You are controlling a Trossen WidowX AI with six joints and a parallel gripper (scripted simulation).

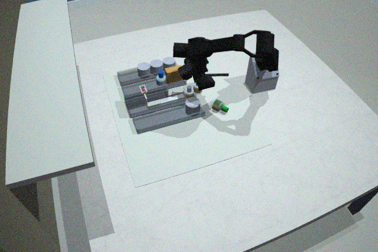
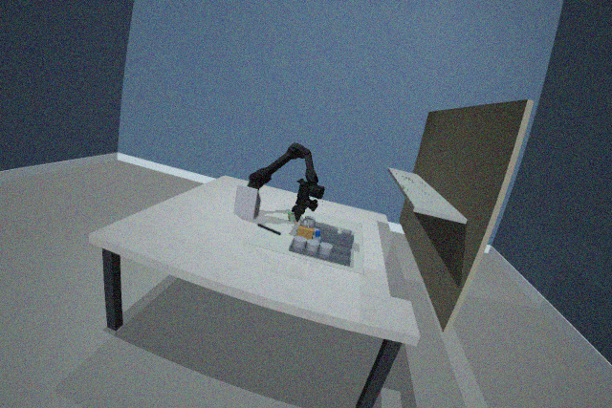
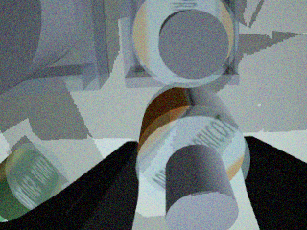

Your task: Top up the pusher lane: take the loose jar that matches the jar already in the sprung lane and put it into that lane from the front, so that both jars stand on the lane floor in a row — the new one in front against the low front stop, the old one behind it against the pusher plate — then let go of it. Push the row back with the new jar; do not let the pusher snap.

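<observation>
Held jar (image 3: pixel 192 160): clear glass, amber contents, grey cylindrical cap; clamped between the fingers of the gripper (image 1: pixel 199 85), upright or nearly so, raised off the surface just in front of the lane mouth. Matching jar (image 3: pixel 184 38): same glass, amber fill and grey cap; upright on the floor of the sprung lane (image 1: pixel 161 100), at its front end, apparently against the low stop. Both jars in line, close together, not visibly touching.
</observation>
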